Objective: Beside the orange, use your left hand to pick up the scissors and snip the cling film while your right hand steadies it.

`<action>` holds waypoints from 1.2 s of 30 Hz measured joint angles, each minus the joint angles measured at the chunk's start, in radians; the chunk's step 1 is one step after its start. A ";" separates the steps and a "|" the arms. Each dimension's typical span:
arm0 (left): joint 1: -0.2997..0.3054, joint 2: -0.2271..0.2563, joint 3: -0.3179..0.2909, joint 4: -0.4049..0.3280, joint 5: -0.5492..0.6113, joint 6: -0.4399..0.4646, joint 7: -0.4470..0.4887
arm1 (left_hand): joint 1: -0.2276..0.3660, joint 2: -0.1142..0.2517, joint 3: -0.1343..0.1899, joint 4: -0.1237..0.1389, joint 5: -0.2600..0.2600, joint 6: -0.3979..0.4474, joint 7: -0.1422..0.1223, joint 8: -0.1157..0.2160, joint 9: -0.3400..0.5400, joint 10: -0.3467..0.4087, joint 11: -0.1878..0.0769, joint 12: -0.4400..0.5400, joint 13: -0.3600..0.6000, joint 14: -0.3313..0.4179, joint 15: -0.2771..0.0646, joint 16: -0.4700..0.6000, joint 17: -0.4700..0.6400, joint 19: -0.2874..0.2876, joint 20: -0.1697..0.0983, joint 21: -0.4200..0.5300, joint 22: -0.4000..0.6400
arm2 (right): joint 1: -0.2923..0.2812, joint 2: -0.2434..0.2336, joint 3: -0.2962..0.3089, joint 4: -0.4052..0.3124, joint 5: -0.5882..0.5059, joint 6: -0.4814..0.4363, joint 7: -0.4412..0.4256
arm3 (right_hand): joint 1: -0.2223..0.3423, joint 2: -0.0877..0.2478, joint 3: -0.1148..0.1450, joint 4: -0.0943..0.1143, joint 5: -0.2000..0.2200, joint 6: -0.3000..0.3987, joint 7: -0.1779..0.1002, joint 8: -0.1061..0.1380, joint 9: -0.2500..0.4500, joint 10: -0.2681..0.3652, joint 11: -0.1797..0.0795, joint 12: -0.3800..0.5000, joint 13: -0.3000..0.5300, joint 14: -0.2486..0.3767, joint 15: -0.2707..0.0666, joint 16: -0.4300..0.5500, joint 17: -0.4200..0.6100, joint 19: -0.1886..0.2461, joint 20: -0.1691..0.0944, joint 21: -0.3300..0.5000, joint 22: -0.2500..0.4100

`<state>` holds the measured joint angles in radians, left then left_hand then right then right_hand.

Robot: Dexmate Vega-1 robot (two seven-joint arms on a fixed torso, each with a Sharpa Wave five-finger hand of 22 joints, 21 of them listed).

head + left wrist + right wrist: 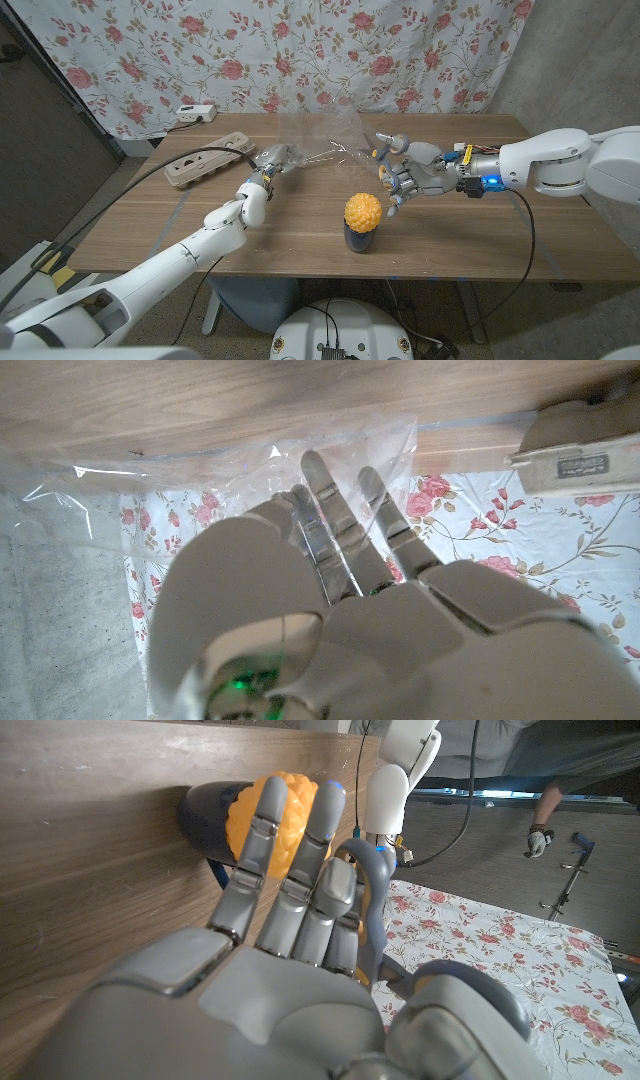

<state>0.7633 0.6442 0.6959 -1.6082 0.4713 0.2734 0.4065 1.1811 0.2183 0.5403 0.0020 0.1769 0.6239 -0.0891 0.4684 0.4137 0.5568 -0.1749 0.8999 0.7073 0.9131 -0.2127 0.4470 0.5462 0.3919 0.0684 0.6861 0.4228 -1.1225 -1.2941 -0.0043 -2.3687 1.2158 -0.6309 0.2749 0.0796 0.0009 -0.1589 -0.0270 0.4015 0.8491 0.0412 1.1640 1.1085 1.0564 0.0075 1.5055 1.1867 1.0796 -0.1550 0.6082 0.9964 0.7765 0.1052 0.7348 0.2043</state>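
Orange [363, 211]: sitting on a dark cup [360, 238] nearest the front edge of the table [470, 235], right of middle. In the right wrist view the orange [283, 810] is lying just past the fingertips [268, 805], and touch cannot be told.

Right hand [408, 170]: hovering just behind and right of the orange, above the table, fingers stretching toward the table's middle. A grey-handled object [383, 150], seemingly scissors, is showing at its top, but a grip on it or on the film cannot be made out.

Left hand [268, 164]: reaching in over the left half of the table, level with the right hand and well apart from it. In the left wrist view its fingers [398, 545] are lying straight out, side by side, against the film; whether they are holding anything cannot be told.

Cling film [322, 135]: hanging as a clear, crinkled sheet between the two hands, rising toward the back edge. In the left wrist view the film [240, 470] is spreading directly past the fingertips.

Egg carton [207, 160]: lying near the back left corner.

Power strip [195, 113]: lying at the back left corner, before the flowered curtain [300, 50].
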 measured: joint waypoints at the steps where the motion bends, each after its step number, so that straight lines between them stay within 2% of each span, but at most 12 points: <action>1: -0.001 -0.001 0.000 -0.001 -0.002 0.000 0.000 | 0.000 0.000 0.006 0.006 0.000 -0.007 0.000 0.000 0.008 0.000 0.000 0.008 0.012 0.000 0.000 0.004 0.012 -0.005 0.005 0.007 0.005 | 0.000 -0.001 -0.001 0.001 0.000 0.001 0.001 | 0.000 0.000 0.000 0.000 0.000 0.000 0.000 0.000 0.000 0.000 0.000 0.000 0.003 0.000 0.000 0.003 0.001 0.000 0.000 0.000 0.000; 4: -0.012 -0.009 0.000 -0.008 -0.014 0.001 -0.003 | 0.000 0.000 0.016 0.016 0.000 -0.008 0.001 0.000 0.023 -0.016 0.002 0.027 0.040 0.000 0.000 0.015 0.038 -0.014 0.003 0.015 0.011 | 0.000 -0.006 -0.002 0.003 0.000 0.010 0.008 | 0.000 0.000 0.000 0.000 0.000 0.000 0.000 0.000 0.000 -0.001 -0.001 0.000 0.007 0.000 0.000 0.003 -0.001 0.000 0.000 0.000 0.000; 11: -0.034 -0.022 -0.002 -0.023 -0.031 0.008 -0.016 | 0.000 0.000 0.023 0.020 0.000 -0.015 0.002 0.000 0.046 -0.027 0.002 0.051 0.073 0.000 0.000 0.030 0.073 -0.023 0.012 0.035 0.019 | -0.013 -0.014 0.007 0.003 0.000 0.025 0.021 | 0.000 0.000 0.000 0.000 0.000 0.000 0.000 0.000 0.000 -0.001 -0.001 0.004 0.008 0.000 0.000 0.003 -0.004 0.001 0.001 0.000 0.002; 16: -0.053 -0.031 0.001 -0.031 -0.041 0.017 -0.035 | -0.005 -0.005 0.026 0.017 0.000 -0.019 0.005 0.000 0.065 -0.036 0.011 0.071 0.097 -0.004 0.004 0.050 0.110 -0.037 0.016 0.054 0.025 | -0.037 -0.017 0.033 0.000 -0.005 0.035 0.029 | 0.000 0.000 0.000 0.000 0.000 0.000 0.000 0.000 0.000 -0.001 -0.001 0.004 0.003 -0.001 0.000 0.003 -0.003 0.004 0.004 0.000 0.000; 23: -0.072 -0.049 0.002 -0.036 -0.075 0.015 -0.054 | -0.005 -0.005 0.030 0.022 0.000 -0.019 0.005 0.000 0.080 -0.041 0.005 0.088 0.109 -0.015 0.007 0.060 0.141 -0.048 0.016 0.065 0.030 | -0.066 -0.017 0.065 -0.004 -0.016 0.041 0.042 | 0.000 0.000 0.000 0.000 0.000 -0.001 0.001 0.000 0.000 -0.001 -0.001 0.004 0.003 -0.001 0.000 0.003 -0.004 0.004 0.004 0.000 0.003; 36: -0.089 -0.069 -0.026 -0.057 -0.155 -0.012 -0.069 | -0.009 -0.010 0.046 0.030 0.000 -0.019 0.005 0.000 0.103 -0.043 0.007 0.088 0.135 -0.031 0.009 0.076 0.177 -0.059 0.016 0.088 0.034 | -0.135 0.013 0.139 -0.008 -0.053 0.041 0.080 | 0.006 0.006 0.000 0.000 0.000 -0.001 0.001 0.000 0.000 -0.003 -0.003 0.004 0.007 -0.001 0.000 0.003 -0.006 0.004 0.004 0.000 0.000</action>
<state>0.6744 0.5755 0.6695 -1.6648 0.3166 0.2617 0.3372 1.1720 0.2088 0.5863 0.0318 0.1768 0.6053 -0.0841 0.4685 0.5172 0.5138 -0.1677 0.9881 0.8422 0.8821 -0.2038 0.5227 0.7236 0.3332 0.0843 0.7738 0.4570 -1.2573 -1.2806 0.1348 -2.3766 1.1623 -0.5895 0.3549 0.0854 0.0067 -0.1589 -0.0269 0.4015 0.8483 0.0420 1.1640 1.1086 1.0535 0.0045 1.5093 1.1934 1.0789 -0.1547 0.6110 0.9907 0.7801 0.1090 0.7348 0.2043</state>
